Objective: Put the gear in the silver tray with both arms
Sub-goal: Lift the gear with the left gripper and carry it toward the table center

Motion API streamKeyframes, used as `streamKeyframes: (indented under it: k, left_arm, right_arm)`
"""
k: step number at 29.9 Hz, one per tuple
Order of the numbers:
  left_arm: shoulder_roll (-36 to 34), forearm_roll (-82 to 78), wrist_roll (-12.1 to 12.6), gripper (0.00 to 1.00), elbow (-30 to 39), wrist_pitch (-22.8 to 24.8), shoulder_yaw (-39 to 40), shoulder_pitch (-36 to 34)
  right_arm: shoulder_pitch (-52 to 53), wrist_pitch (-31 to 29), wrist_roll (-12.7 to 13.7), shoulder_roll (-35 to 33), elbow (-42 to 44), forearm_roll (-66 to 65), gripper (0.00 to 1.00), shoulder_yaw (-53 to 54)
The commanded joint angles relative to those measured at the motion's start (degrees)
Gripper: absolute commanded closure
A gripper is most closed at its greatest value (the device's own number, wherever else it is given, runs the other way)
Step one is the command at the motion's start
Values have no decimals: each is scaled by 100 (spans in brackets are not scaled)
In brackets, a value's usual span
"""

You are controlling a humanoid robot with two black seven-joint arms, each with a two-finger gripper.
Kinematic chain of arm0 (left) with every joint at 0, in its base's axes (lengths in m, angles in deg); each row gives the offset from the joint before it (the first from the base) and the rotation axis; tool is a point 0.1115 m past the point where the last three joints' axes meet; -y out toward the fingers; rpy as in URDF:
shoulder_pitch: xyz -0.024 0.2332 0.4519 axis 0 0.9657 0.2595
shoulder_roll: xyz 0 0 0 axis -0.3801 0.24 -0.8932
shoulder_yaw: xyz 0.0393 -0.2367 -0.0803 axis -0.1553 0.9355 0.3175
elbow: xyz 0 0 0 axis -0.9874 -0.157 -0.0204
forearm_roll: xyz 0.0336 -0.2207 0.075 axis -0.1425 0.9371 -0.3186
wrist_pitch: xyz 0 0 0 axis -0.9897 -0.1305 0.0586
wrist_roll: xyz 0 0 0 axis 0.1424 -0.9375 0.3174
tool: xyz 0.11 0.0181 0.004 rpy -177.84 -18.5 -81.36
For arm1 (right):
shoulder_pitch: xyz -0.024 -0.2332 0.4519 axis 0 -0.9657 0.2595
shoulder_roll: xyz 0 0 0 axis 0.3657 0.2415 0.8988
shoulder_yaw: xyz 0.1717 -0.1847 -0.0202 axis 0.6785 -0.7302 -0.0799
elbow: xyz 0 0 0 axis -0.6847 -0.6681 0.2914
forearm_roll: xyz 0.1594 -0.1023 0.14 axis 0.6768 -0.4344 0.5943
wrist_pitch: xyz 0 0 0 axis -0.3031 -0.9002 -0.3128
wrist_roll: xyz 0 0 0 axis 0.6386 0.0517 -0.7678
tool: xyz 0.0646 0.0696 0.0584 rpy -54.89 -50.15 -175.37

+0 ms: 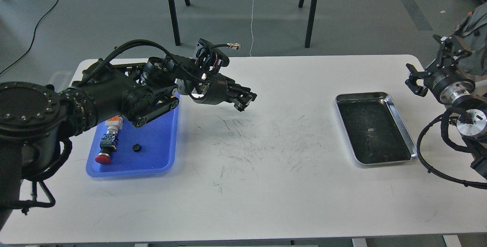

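Here, from the head view, you have: a white table [243, 186]; the blue tray [152, 163] at left, holding a small black gear [136, 147] and a red-capped pushbutton switch [106, 144]; the silver tray [403, 133] well apart at right. Left gripper [245, 100] hangs above the table, dark, nearly closed and empty. Right gripper [412, 79] spread apart, holding nothing.

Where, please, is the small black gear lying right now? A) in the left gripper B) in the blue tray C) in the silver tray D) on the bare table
B: the gear sits on the floor of the blue tray, right of the red-capped push button, while the silver tray holds no gear.
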Motion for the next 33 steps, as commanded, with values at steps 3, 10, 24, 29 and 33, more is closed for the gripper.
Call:
streamKeyframes:
  k: [3,10,24,29,33]
  left_arm:
    - [307,-13,-1,85,-17,0,-34,20]
    - [360,-13,-1,85,-140,-9,-34,37]
    - [360,-5,-1,85,-579,-44,-7,327]
    - [360,22,-1,85,-386,0,10,354]
    - [360,31,-1,85,-219,18,28,354]
  right_arm:
    - [-51,0,0,1,26,-16,2,-9]
    - [-60,0,0,1,35,-25,2,0]
    - [-43,0,0,-8,26,-25,2,0]
    - [-60,0,0,9,26,-25,2,-9]
    - [-52,0,0,9,17,-42,2,-9]
